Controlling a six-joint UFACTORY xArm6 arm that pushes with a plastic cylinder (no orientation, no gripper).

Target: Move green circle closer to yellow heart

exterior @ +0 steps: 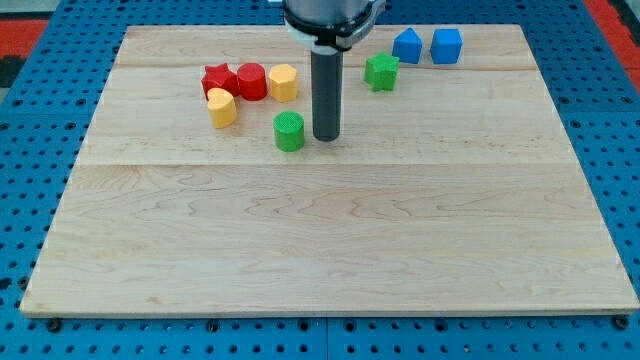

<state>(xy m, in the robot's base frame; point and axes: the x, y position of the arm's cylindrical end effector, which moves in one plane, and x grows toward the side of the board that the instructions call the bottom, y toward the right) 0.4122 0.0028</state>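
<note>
End effector: my tip [326, 137] (bare rod, nothing to spread or pinch) stands just right of green circle [289, 131] on desk [320, 250]; yellow heart [221, 107] lies near, up-left of circle.

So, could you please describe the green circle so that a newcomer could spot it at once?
On the wooden board, look just left of my tip. The green circle stands alone there, right of the yellow heart. It is round, unlike the green star further up.
</note>
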